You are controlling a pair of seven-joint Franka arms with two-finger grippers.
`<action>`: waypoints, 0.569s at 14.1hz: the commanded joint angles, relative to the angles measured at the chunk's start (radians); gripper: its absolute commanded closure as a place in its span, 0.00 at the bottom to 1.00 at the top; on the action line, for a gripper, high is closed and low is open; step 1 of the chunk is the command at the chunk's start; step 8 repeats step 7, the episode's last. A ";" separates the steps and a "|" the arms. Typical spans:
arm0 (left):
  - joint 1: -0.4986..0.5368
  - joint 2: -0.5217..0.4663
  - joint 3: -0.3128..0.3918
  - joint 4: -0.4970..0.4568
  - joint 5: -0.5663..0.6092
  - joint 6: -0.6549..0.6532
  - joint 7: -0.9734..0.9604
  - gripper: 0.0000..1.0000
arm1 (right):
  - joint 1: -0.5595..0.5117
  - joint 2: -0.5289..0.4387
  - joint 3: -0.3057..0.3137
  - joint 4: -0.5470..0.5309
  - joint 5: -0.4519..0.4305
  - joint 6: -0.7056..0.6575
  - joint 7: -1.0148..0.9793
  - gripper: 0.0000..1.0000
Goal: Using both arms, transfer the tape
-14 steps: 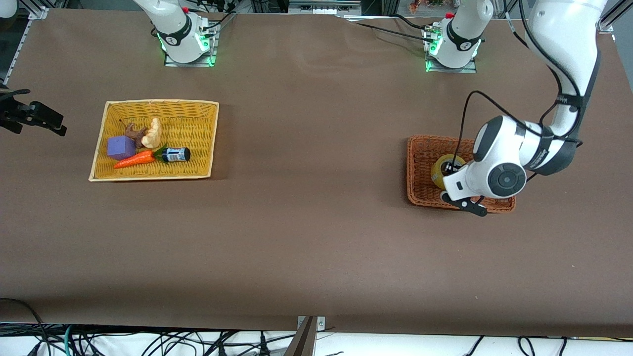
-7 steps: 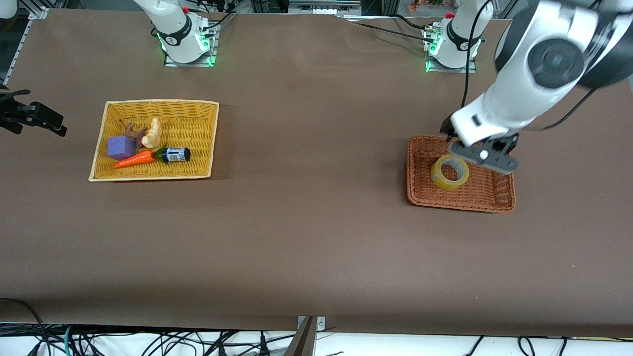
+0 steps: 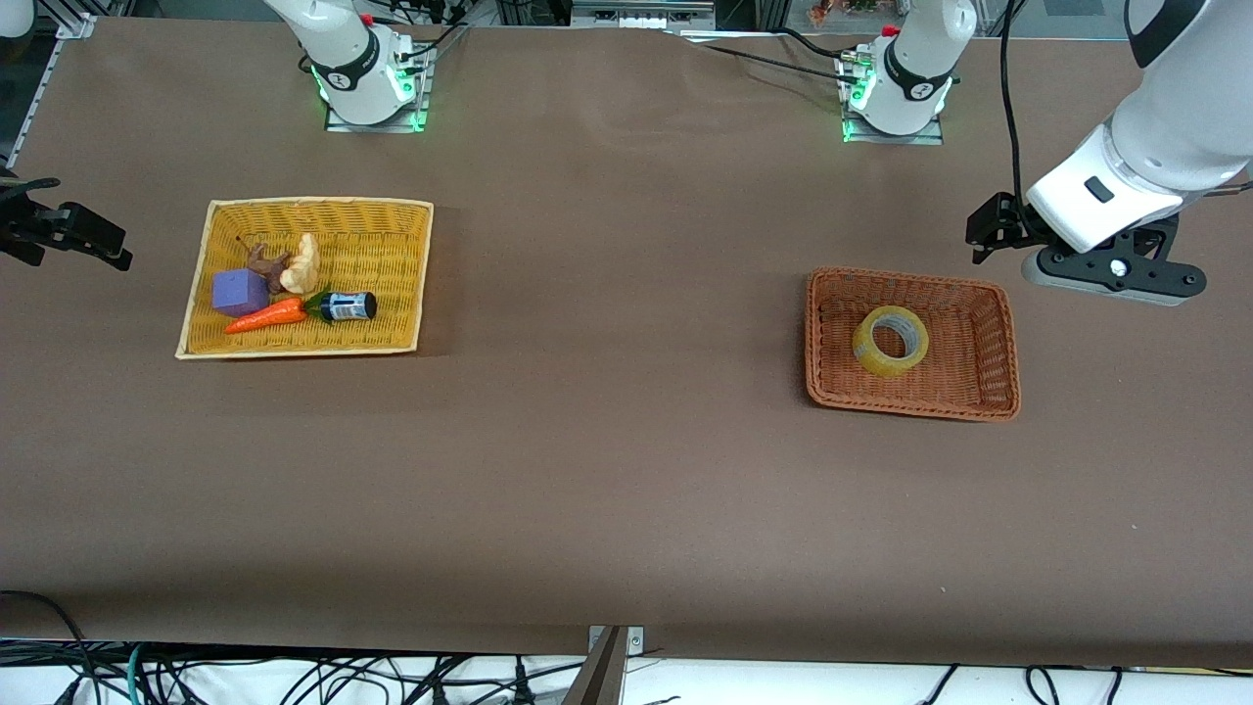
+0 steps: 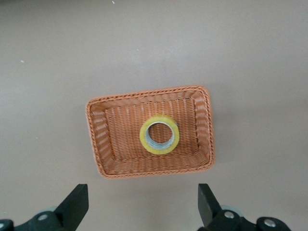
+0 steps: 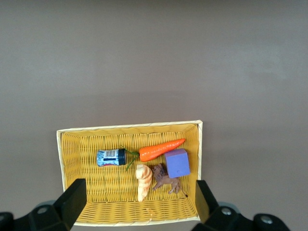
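Note:
The tape (image 3: 890, 340), a yellowish ring with a pale grey core, lies flat in the orange-brown wicker basket (image 3: 964, 377) toward the left arm's end of the table. It also shows in the left wrist view (image 4: 159, 134), in the middle of that basket (image 4: 120, 139). My left gripper (image 3: 991, 227) is up in the air over the basket, open and empty (image 4: 143, 195). My right gripper (image 3: 93, 235) waits at the right arm's end of the table, open and empty (image 5: 139, 190), high over the yellow basket's edge.
A yellow wicker basket (image 3: 318, 203) toward the right arm's end holds a purple cube (image 3: 240, 292), a carrot (image 3: 266, 315), a small dark bottle (image 3: 343, 306), a toy lion (image 3: 264, 264) and a bread piece (image 3: 301, 264). Brown table between the baskets.
My left gripper has risen from the tape in the orange-brown basket. The tape stays in the basket. The right arm has not moved.

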 commanded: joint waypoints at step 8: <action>-0.053 -0.105 0.093 -0.136 -0.062 0.079 0.015 0.00 | -0.001 0.005 0.002 0.021 0.007 -0.014 0.008 0.00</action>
